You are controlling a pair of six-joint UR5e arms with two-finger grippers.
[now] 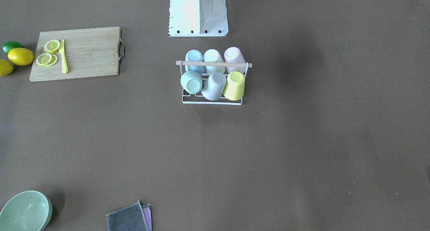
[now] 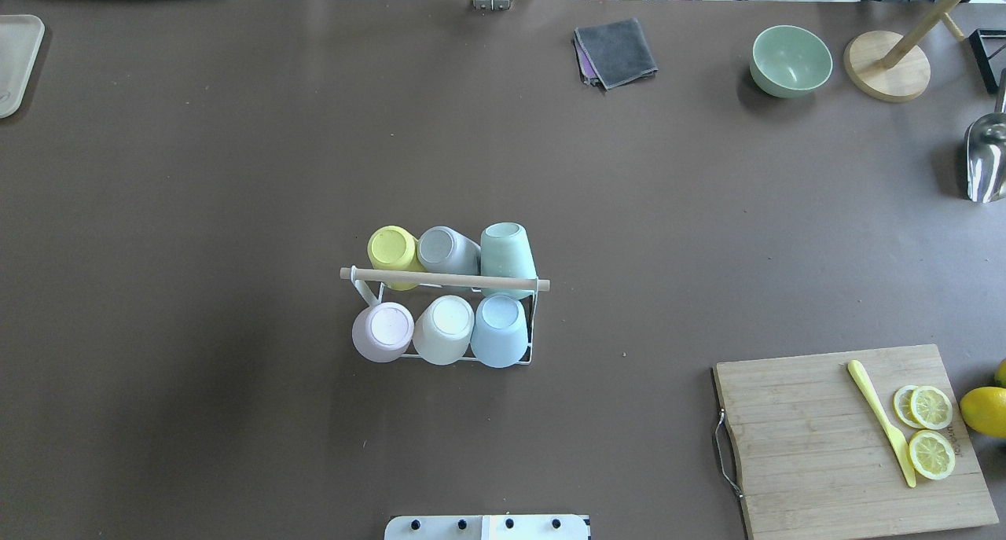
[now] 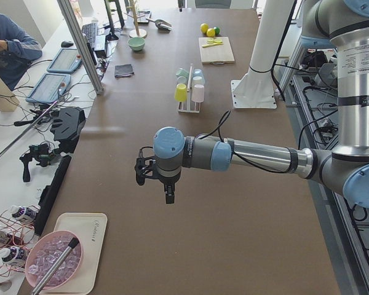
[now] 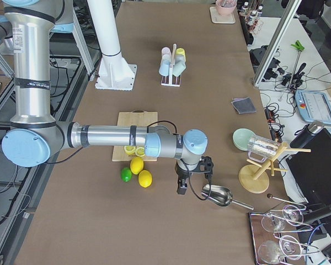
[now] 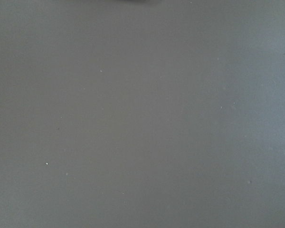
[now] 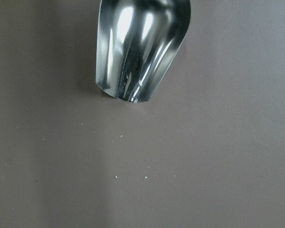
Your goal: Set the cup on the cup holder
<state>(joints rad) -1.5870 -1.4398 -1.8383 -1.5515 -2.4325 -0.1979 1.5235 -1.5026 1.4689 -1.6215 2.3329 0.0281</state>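
Observation:
The cup holder (image 2: 531, 350), a white wire rack with a wooden rod (image 2: 440, 279) across its top, stands mid-table and also shows in the front view (image 1: 211, 103). Several cups sit upside down on its prongs: yellow (image 2: 391, 249), grey (image 2: 444, 249) and green (image 2: 503, 253) in the far row, pink (image 2: 383, 332), white (image 2: 442, 329) and blue (image 2: 500, 332) in the near row. My left gripper (image 3: 168, 195) hangs over bare table far from the rack. My right gripper (image 4: 181, 187) hangs by a metal scoop. I cannot tell whether either is open or shut.
A cutting board (image 2: 817, 446) holds lemon slices (image 2: 931, 430) and a yellow knife (image 2: 880, 422), with lemons (image 1: 20, 56) beside it. A green bowl (image 2: 790, 60), grey cloth (image 2: 617, 51), wooden stand (image 2: 886, 76), metal scoop (image 6: 140, 47) and a tray (image 2: 12, 60) lie at the edges.

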